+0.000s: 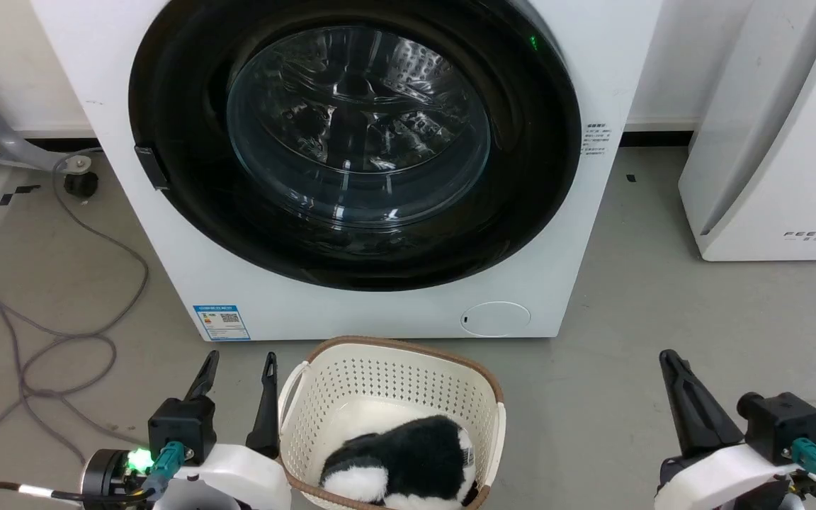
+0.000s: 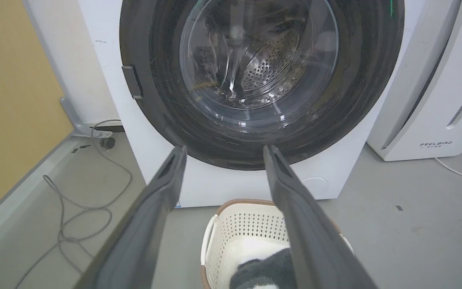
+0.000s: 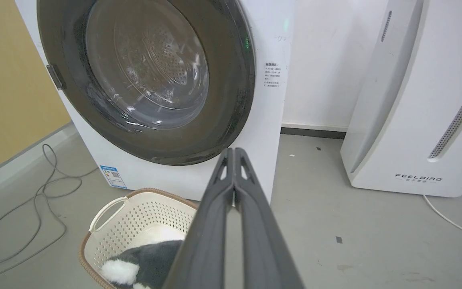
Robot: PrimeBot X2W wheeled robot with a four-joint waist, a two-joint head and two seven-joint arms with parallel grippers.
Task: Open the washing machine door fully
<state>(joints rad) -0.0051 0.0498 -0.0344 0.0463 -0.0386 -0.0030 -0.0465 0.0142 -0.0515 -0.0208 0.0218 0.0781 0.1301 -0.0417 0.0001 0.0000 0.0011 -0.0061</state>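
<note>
Washing machine door (image 1: 355, 142) sits flush against the white machine (image 1: 132, 234) straight ahead, with a latch tab (image 1: 151, 166) on its left rim. Down at lower left, the left tool (image 1: 240, 356) hangs with fingers spread, empty, just beside the cream basket (image 1: 394, 347) holding a black-and-white plush (image 1: 408, 453). Over at lower right, the right tool (image 3: 232, 151) has its fingers pressed together, gripping nothing.

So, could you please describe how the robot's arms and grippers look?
Both the left gripper and right gripper have two long, tapering dark grey fingers on a black block and white wrist shell. Each carries a teal plug; a green light glows beside the left one's.
</note>
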